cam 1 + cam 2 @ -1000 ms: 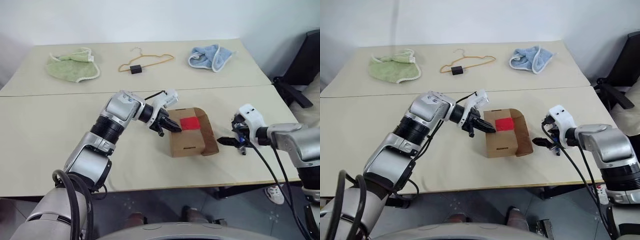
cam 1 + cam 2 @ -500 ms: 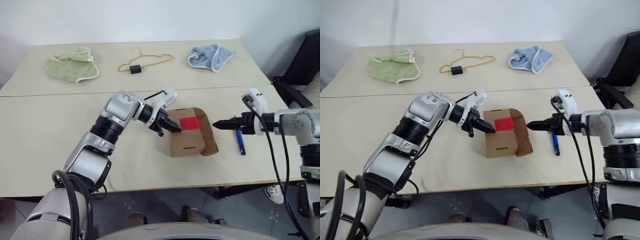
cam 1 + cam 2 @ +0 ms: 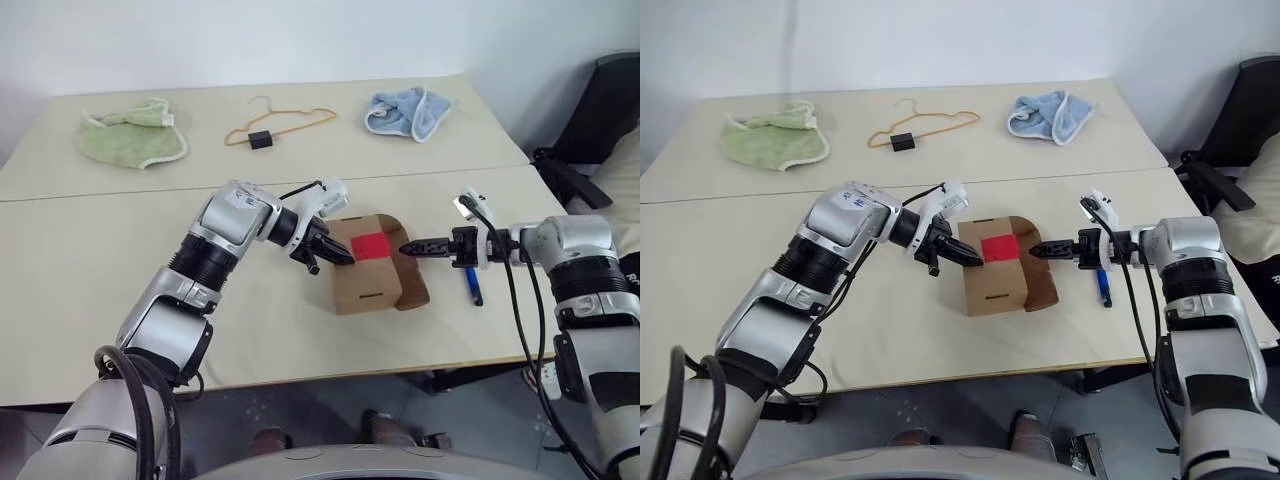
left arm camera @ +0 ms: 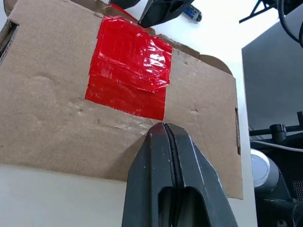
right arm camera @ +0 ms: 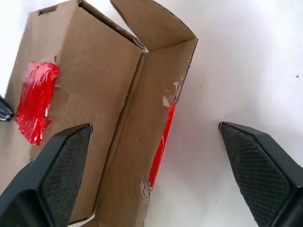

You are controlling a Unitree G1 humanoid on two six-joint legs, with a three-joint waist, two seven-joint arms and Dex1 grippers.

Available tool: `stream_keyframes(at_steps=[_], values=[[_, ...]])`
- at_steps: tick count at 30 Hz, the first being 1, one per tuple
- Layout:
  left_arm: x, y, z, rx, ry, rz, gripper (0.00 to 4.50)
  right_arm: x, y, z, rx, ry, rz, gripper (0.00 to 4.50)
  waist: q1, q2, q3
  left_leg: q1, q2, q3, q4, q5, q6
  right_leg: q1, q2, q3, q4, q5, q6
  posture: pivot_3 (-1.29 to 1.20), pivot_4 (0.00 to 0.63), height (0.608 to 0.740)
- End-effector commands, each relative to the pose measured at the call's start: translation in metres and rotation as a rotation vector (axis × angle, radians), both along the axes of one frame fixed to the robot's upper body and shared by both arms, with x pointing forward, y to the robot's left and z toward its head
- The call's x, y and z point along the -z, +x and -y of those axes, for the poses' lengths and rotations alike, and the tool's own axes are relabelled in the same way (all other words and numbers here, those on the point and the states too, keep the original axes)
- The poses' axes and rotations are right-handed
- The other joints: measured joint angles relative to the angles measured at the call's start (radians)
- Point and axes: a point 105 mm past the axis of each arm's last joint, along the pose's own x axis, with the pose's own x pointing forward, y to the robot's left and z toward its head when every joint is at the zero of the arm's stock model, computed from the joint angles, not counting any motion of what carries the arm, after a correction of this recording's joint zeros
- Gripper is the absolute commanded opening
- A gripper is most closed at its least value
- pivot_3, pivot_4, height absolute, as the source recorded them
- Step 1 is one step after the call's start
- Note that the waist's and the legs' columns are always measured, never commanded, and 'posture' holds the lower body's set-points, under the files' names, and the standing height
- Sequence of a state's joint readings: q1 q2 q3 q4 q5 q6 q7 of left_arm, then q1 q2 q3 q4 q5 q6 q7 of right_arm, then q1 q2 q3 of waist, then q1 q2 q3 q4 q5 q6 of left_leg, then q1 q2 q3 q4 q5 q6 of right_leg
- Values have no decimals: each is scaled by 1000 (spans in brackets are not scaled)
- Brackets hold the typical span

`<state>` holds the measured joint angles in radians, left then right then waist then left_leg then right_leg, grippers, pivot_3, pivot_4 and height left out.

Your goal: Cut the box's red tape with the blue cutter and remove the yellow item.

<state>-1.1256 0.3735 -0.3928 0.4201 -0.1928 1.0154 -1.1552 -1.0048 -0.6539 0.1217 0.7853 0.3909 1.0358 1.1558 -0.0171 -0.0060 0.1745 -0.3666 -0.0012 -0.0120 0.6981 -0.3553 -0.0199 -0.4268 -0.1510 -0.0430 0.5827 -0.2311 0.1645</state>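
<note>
A green cloth (image 3: 132,135) lay at the table's (image 3: 80,260) ten o'clock, an orange wire hanger (image 3: 275,122) at twelve and a blue cloth (image 3: 405,110) at one. At centre the left gripper (image 3: 337,256) had its two black fingers pressed together, empty, tips resting on the top of the box (image 3: 368,281) at its nine o'clock edge, just beside the red tape (image 3: 374,244). The tape patch sat wrinkled on the top panel; one flap (image 3: 413,270) hung open at the box's three o'clock side, a torn red strip along its edge. Nothing inside the carton could be made out. The right gripper (image 3: 408,246) held its fingers spread wide at the open flap, holding nothing. The blue cutter (image 3: 473,285) lay flat on the table at four o'clock of the box, under the right wrist.
</note>
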Motion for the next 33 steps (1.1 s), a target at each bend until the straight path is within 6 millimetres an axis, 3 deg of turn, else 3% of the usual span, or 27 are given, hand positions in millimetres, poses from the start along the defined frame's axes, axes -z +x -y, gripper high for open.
stream_keyframes(at_steps=[1,4,6,12,19,28,33], values=[[27,-6,-4,-13,80,-68,0,13,-8,-16,-109,-9,-47,4475,-8,0,0,0,0,0,0,0,0,0,0,0,0,0,0,0,150,740],[27,-7,-4,-12,80,-66,0,16,-10,-22,-151,-9,-59,4475,-11,0,0,0,0,0,0,0,0,0,0,0,0,0,0,0,150,740],[26,-7,-3,-12,78,-63,0,17,-11,-27,-173,-11,-58,4097,-11,0,0,0,0,0,0,0,0,0,0,0,0,0,0,0,150,740],[26,-7,-2,-13,73,-58,0,16,-10,-33,-193,-21,-53,2355,-11,0,0,0,0,0,0,0,-1,0,0,0,0,0,0,0,150,740],[27,-5,-1,-17,67,-56,0,2,-3,-18,-135,-57,-11,29,-8,0,0,0,0,0,0,0,-1,0,0,0,0,0,0,0,150,740],[30,-2,3,-24,52,-55,0,-30,-4,-3,-52,-181,48,29,13,2,1,-2,-1,0,1,0,-1,-1,-1,0,0,0,0,0,150,740],[29,4,6,-56,26,-46,0,-44,-14,-6,-14,-274,34,29,24,3,1,-2,-1,-1,1,0,-1,-1,-1,0,0,0,0,0,150,740]])
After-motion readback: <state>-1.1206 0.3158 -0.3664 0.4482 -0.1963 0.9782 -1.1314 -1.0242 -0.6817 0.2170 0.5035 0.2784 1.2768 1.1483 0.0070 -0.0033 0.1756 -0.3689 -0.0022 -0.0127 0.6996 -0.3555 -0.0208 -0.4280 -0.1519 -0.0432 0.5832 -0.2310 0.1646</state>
